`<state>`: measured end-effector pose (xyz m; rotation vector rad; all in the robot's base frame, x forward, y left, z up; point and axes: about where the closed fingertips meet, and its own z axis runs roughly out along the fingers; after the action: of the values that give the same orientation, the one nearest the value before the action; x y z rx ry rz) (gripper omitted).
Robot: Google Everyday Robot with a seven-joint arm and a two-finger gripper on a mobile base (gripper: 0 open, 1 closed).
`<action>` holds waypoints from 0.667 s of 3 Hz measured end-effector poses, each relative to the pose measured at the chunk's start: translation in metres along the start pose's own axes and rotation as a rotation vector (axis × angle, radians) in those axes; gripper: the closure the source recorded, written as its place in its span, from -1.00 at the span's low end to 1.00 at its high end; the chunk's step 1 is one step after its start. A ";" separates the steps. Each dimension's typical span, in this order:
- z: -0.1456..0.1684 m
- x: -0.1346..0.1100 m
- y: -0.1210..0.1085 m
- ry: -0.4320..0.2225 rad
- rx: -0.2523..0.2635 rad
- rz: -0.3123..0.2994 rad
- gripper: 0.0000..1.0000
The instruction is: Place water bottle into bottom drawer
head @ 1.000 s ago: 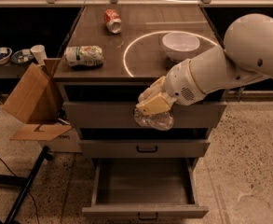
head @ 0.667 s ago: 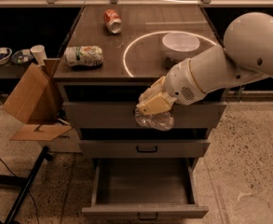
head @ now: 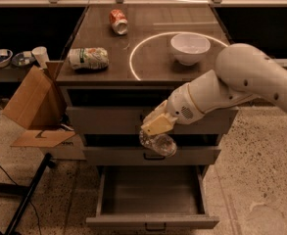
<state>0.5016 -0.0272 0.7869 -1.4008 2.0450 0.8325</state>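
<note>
Carrying status: the gripper (head: 153, 130) is closed around the upper part of the water bottle (head: 159, 144); the bottle hangs just below the beige fingers, clear of every surface.
Gripper position: in front of the cabinet, level with the top drawer, reaching in from the right.
Water bottle position: in the air before the middle drawer's front, above the rear part of the bottom drawer's tray; not yet inside it.
Bottom drawer (head: 182, 223): pulled fully out; its tray shows bare, with nothing lying in it.
Upper drawers: both pushed in.
Cabinet top: white bowl (head: 190, 48), red-and-white can (head: 118, 22) and white-and-green container (head: 88, 58) rest there, well apart from the gripper.
Completed, by judgement: drawer opened, bottle grasped, bottle brought over the drawer opening.
Remaining, by judgement: lower the bottle into the tray, release it, withdraw the arm upward.
Progress estimate: late stage; only the descent and release are left.
Caution: the crinkled plastic may roll once released; a low release height is advisable.
</note>
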 end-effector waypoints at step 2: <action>0.055 0.060 -0.004 -0.022 -0.086 0.123 1.00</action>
<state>0.4892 -0.0251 0.7062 -1.3147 2.1178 0.9942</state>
